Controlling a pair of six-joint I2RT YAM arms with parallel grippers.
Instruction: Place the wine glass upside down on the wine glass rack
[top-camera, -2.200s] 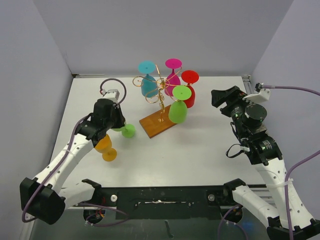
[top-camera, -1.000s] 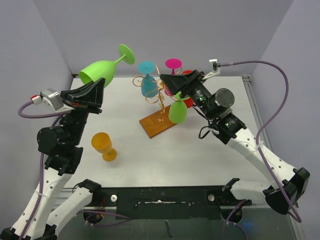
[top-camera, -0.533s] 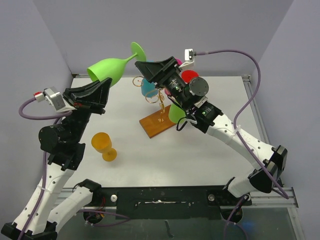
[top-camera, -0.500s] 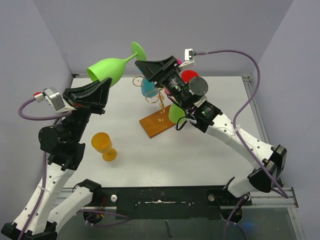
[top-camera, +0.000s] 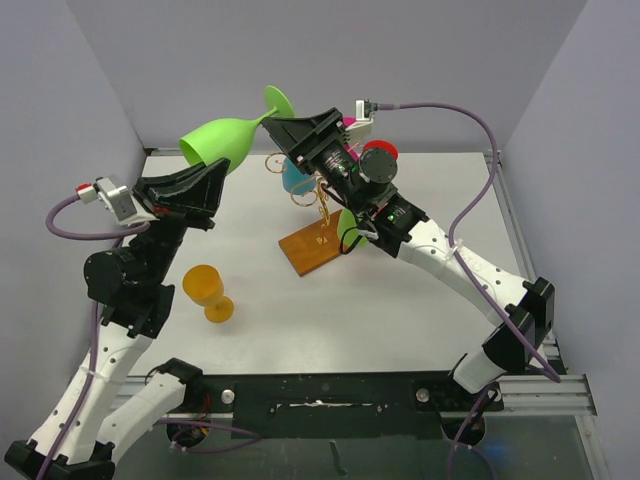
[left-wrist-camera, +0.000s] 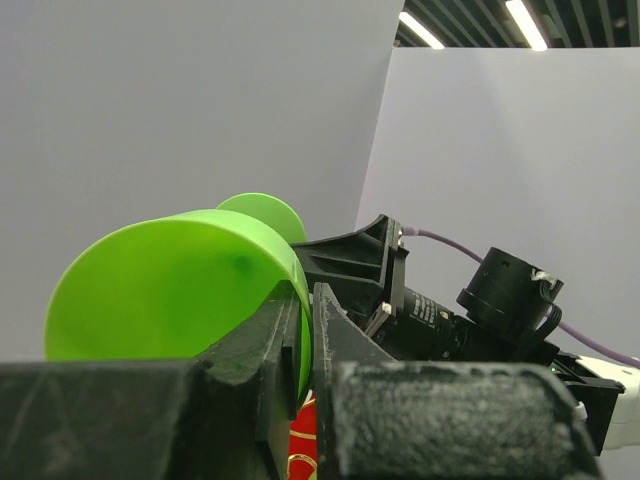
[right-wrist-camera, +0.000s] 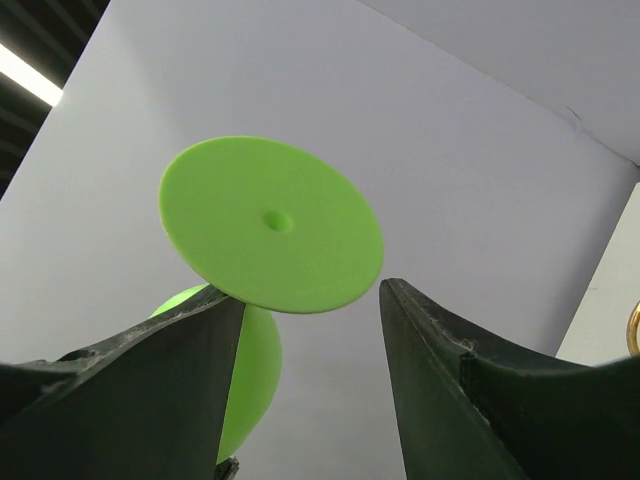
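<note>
Currently we are pinching the lime-green plastic wine glass (top-camera: 215, 143) by its bowl rim in the left gripper (top-camera: 214, 172), holding it aloft and nearly sideways, up and left of the thin gold wire wine glass rack (top-camera: 322, 205). Our right gripper (top-camera: 276, 126) is waiting with jaws apart around the foot, gripping nothing. By our judgement, inverting and hanging are both ahead. Hung coloured glasses (top-camera: 296, 178) are crowding the far arms; the near-left side is looking freer.

The green wine glass (top-camera: 222, 142) looks like smooth, matt, opaque plastic, as does the orange goblet (top-camera: 207, 291) at eight o'clock. The wine glass rack (top-camera: 322, 203) is glossy gold wire on a brown wooden base (top-camera: 305, 250). The left fingers (left-wrist-camera: 430, 420) are grainy black.
</note>
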